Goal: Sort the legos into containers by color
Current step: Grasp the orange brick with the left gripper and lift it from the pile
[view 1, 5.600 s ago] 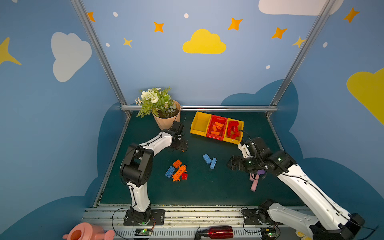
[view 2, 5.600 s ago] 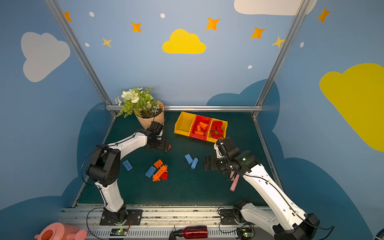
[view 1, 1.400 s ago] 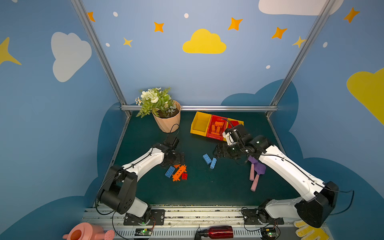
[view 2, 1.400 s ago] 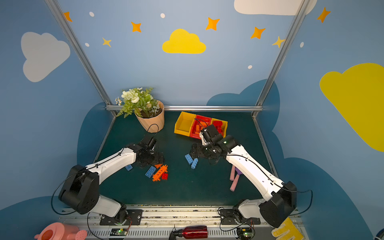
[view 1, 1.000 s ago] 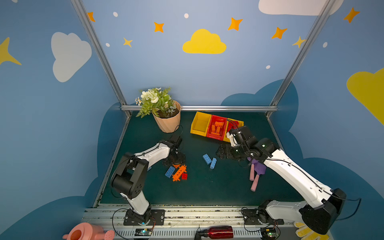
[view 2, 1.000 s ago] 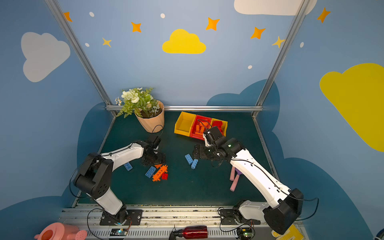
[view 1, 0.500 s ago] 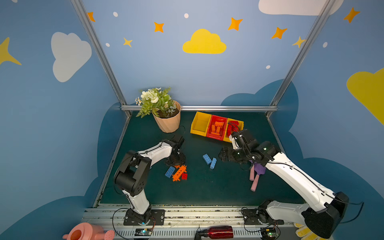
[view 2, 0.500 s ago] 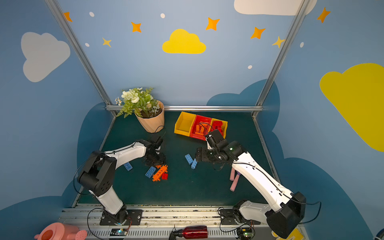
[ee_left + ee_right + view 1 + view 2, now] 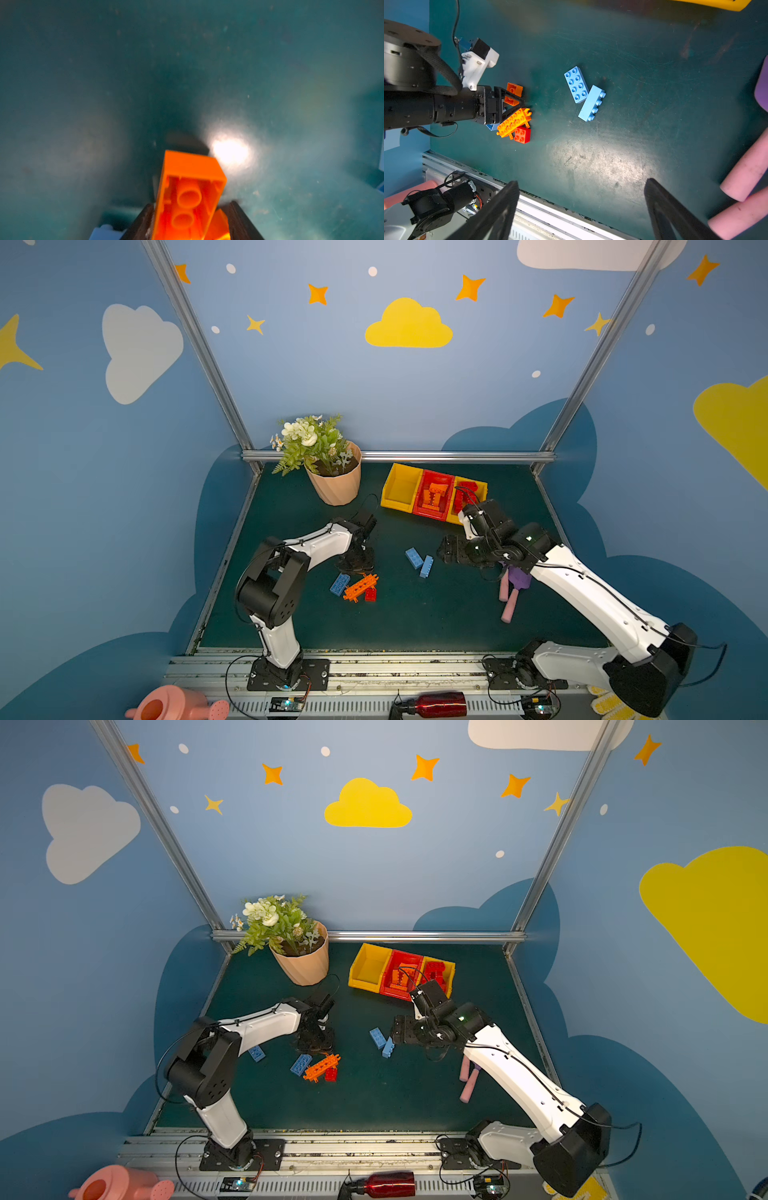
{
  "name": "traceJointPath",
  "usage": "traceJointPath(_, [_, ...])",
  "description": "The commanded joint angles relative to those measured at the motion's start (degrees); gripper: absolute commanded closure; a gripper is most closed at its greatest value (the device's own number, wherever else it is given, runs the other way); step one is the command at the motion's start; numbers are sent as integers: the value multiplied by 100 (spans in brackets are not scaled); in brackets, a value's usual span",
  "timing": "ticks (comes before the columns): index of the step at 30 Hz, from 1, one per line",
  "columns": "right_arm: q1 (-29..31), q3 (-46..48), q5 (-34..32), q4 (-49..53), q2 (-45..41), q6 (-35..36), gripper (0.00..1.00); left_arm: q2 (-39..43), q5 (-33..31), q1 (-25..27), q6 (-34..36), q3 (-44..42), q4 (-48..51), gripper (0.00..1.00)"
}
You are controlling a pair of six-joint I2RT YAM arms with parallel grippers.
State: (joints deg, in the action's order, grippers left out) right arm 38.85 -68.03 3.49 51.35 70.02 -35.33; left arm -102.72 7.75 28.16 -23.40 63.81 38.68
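Roughly halfway: containers (image 9: 390, 486) hold orange and red legos (image 9: 434, 493), no blue yet. Left tool (image 9: 356, 563) pinches an orange brick (image 9: 188, 187) by the leftover pile (image 9: 360, 587); right tool (image 9: 581, 181) gapes empty near two blue bricks (image 9: 576, 84).

Twin high frontal views over the whole table (image 9: 415, 626); wrist cameras nearer, downward.

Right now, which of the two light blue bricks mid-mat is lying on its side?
The light blue brick nearer the right gripper: its studs point out sideways. The other blue brick beside it lies flat, studs up.
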Motion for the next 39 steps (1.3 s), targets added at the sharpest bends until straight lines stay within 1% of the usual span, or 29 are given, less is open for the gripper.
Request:
traceJointPath(1, [33,56,-91,59,-148,26,8,-137,-169,-12,-64,205,210,48])
traceJointPath(5, [25,85,-116,111,-224,13,8,-291,-238,-4,0,348,297,54])
traceJointPath(8, [26,93,-170,190,-312,0,8,-354,-282,4,40,438,351,54])
traceJointPath(10, [22,121,-211,230,-387,-18,8,-380,-283,1,72,508,398,53])
traceJointPath(12, [22,154,-257,284,-478,-48,8,-382,-309,0,95,561,466,49])
traceJointPath(15, [17,235,-313,330,-609,-100,8,-388,-325,1,170,612,487,46])
traceJointPath(20, [0,324,-364,400,-782,-189,8,-609,-362,1,328,879,614,47])
traceJointPath(24, [0,383,-418,469,-910,-258,8,-713,-270,-3,366,975,632,53])
traceJointPath(26, [0,430,-445,506,-976,-304,8,-732,-223,4,371,975,639,61])
traceJointPath(28, [0,473,-475,516,-1060,-357,8,-734,-168,5,360,960,672,66])
traceJointPath(33, [0,574,-541,508,-1242,-482,8,-632,76,40,260,880,696,68])
traceJointPath(35, [0,597,-550,485,-1296,-517,8,-602,162,49,229,923,710,73])
traceJointPath(39, [0,531,-516,505,-1324,-486,8,-647,239,50,247,1392,921,74])
